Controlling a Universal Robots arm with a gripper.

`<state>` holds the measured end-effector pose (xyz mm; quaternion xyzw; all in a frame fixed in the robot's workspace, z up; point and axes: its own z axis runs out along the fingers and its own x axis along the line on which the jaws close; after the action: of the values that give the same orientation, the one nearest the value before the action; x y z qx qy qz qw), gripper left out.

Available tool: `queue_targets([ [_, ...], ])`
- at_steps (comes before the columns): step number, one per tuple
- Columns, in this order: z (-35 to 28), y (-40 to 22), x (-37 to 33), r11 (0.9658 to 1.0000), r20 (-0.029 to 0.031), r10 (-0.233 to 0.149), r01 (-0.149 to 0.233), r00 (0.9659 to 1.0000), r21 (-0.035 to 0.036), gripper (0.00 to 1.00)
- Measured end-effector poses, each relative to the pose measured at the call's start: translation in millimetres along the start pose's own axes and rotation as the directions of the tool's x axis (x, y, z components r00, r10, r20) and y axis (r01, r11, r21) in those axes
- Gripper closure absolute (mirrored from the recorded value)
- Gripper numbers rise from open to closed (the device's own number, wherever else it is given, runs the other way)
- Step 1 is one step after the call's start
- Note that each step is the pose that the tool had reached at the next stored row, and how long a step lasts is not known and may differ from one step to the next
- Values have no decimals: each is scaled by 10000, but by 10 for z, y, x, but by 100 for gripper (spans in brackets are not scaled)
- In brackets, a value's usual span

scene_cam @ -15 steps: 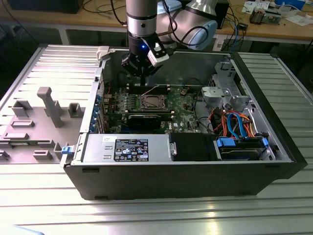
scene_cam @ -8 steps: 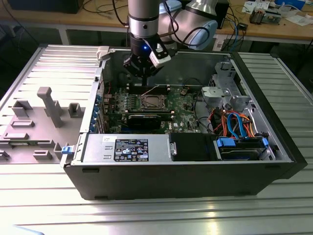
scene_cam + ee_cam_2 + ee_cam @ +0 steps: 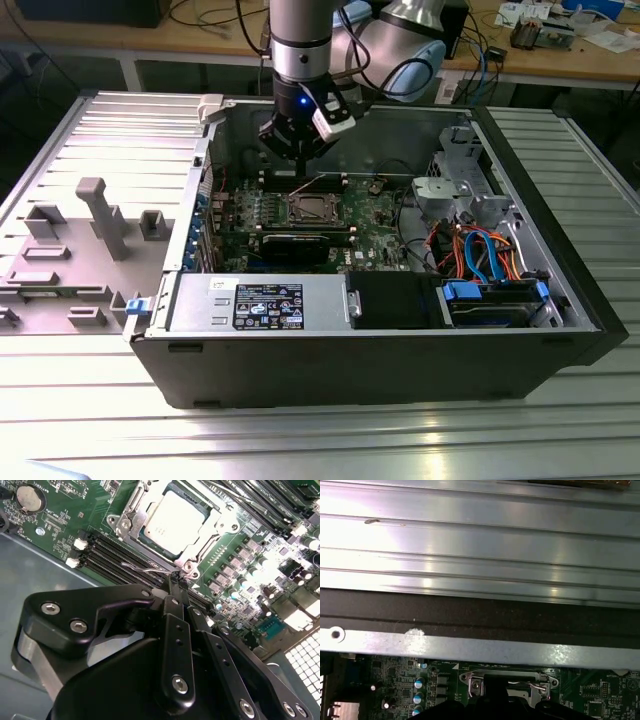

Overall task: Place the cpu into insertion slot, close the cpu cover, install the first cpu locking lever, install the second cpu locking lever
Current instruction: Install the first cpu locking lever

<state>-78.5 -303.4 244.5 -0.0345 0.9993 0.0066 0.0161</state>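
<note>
Inside the open computer case (image 3: 400, 330), the cpu (image 3: 172, 520) sits in the insertion slot (image 3: 310, 209) on the green motherboard (image 3: 240, 570), the cpu cover (image 3: 200, 550) framing it. Directly above the socket's edge, the hand (image 3: 176, 587) has its fingers drawn narrow, pinched together at a thin wire locking lever (image 3: 147, 570).

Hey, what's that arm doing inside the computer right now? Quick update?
Gripper shut on a thin wire lever beside the socket. Chip seated, metal cover down around it. Nothing in the way.
</note>
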Motion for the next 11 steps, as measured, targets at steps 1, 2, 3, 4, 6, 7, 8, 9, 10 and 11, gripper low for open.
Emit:
queue_targets([
  [1,0,0,0,10000,0,0,0,10000,0,89],
  [2,1,0,0,10000,0,-1,1,10000,0,89],
  [3,1,0,-1,10000,0,5,-5,10000,0,89],
  [4,3,0,-2,10000,1,17,-17,10000,0,89],
  [6,4,0,-3,10000,0,29,-29,10000,1,89],
  [7,5,0,-3,10000,1,30,-30,10000,1,89],
  [8,6,0,-3,10000,1,30,-30,10000,1,89],
  [9,6,0,-3,10000,0,30,-30,10000,1,89],
  [10,6,0,-3,10000,1,31,-31,10000,0,89],
  [11,6,0,-3,10000,1,31,-31,10000,1,89],
])
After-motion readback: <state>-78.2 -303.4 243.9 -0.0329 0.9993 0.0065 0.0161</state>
